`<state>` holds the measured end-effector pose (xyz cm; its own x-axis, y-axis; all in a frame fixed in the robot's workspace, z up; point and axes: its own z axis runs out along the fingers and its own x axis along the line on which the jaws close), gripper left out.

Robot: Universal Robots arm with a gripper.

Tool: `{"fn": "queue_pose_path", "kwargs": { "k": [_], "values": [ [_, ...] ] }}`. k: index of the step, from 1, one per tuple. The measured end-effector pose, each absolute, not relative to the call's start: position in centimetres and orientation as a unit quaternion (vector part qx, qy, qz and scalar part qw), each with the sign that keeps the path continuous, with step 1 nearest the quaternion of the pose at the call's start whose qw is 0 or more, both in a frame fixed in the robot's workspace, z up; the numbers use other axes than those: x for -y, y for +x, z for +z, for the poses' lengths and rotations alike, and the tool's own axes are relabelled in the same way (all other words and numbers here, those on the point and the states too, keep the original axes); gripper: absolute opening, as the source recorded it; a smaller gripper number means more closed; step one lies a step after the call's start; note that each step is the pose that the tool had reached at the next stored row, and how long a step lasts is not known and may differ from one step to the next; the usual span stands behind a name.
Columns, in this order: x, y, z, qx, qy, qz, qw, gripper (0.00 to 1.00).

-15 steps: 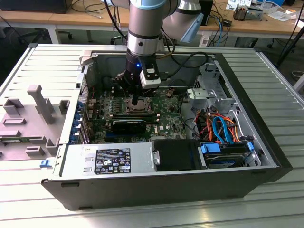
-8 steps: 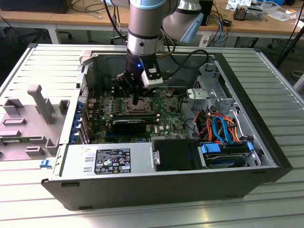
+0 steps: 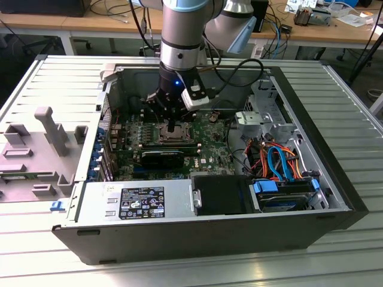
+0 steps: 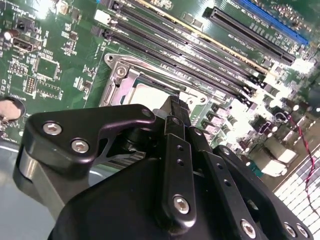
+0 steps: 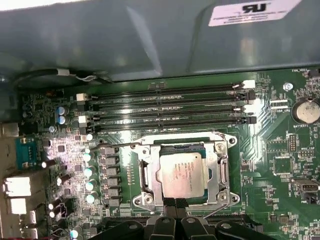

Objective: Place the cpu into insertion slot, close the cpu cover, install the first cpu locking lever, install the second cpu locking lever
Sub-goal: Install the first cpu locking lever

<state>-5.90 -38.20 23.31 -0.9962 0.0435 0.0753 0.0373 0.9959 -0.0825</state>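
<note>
One small square silver-grey cpu point(image 5: 182, 174) lies in the silver-rimmed insertion slot point(image 5: 145, 176), with the thin silver metal cpu cover point(image 5: 222, 172) seemingly lowered around it. Just above, the black gripper point(image 5: 174, 203) has its fingertips pressed together, holding nothing.

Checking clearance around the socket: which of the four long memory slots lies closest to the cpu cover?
The last memory slot of the row, running right alongside the cpu cover; the other three lie beyond it.

Grey power supply point(image 3: 139, 202) beside blue cables point(image 3: 276, 162) in case point(image 3: 335, 179).
</note>
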Motion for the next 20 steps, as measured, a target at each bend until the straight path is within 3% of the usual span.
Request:
{"fn": "queue_pose_path", "kwargs": {
  "k": [12, 14, 16, 17, 20],
  "values": [
    [38.20, -5.90, 23.27, 0.998, 0.040, 0.033, 0.036, 0.11],
    [38.19, -5.90, 23.26, 0.998, 0.039, 0.033, 0.023, 0.11],
    [38.19, -5.90, 23.24, 0.999, 0.038, 0.035, -0.006, 0.11],
    [38.19, -5.90, 23.23, 0.999, 0.038, 0.035, -0.013, 0.11],
    [38.19, -5.90, 23.23, 0.999, 0.038, 0.035, -0.017, 0.11]
  ]
}}
